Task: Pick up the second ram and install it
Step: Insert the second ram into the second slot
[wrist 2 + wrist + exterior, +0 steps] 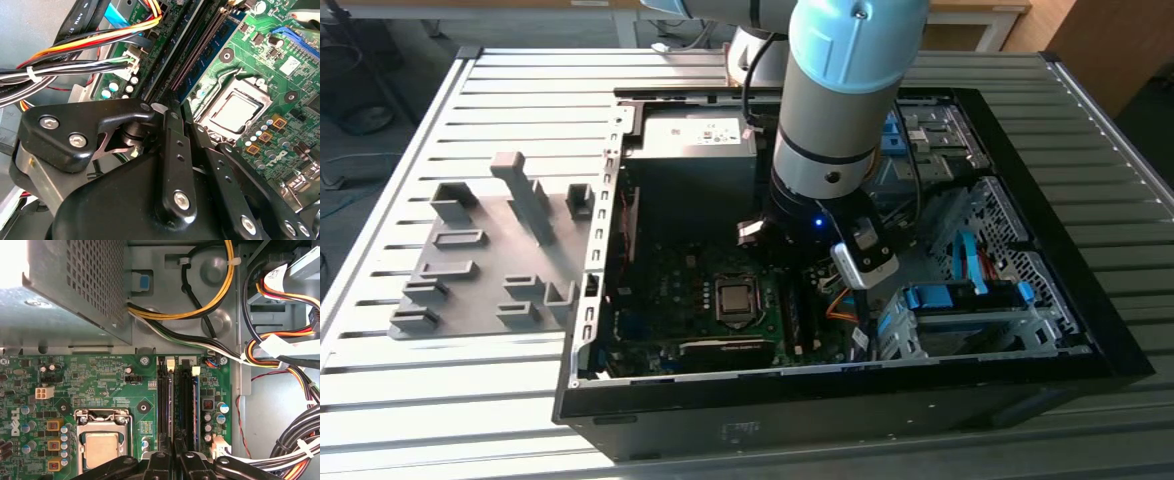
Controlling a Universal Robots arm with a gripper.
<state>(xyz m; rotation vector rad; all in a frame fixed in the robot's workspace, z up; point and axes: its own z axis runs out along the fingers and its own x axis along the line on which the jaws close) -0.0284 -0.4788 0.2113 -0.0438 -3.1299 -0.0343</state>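
1. First wrist view - I am seeing the second ram (196, 410) standing on edge in the memory slot on the far side from the CPU socket (102, 447). It is running out from beneath my gripper (172, 456), with the neighbouring slot (166, 410) lying empty beside it.
2. I am hovering directly over that pair of slots; my gripper is almost closed, but whether it is pinching the stick, I cannot tell.
3. Handling, as I am judging it: light, stiff and thin, but fragile. I am expecting the board to tolerate straight downward force and to resent any twist or sideways lean.
4. Hold, as I am judging it: I am favouring the long top edge or the bare flat faces near mid-length, keeping off the contact row and pressing evenly so that neither end is riding high.
5. Looks, in the second wrist view: the second ram (210, 60) is showing as a long, narrow blue-green strip with small dark chips along its face, lying parallel to the dark slot.
6. Exterior view - the grey fixture (494, 260) outside the case is sitting well apart from the work.
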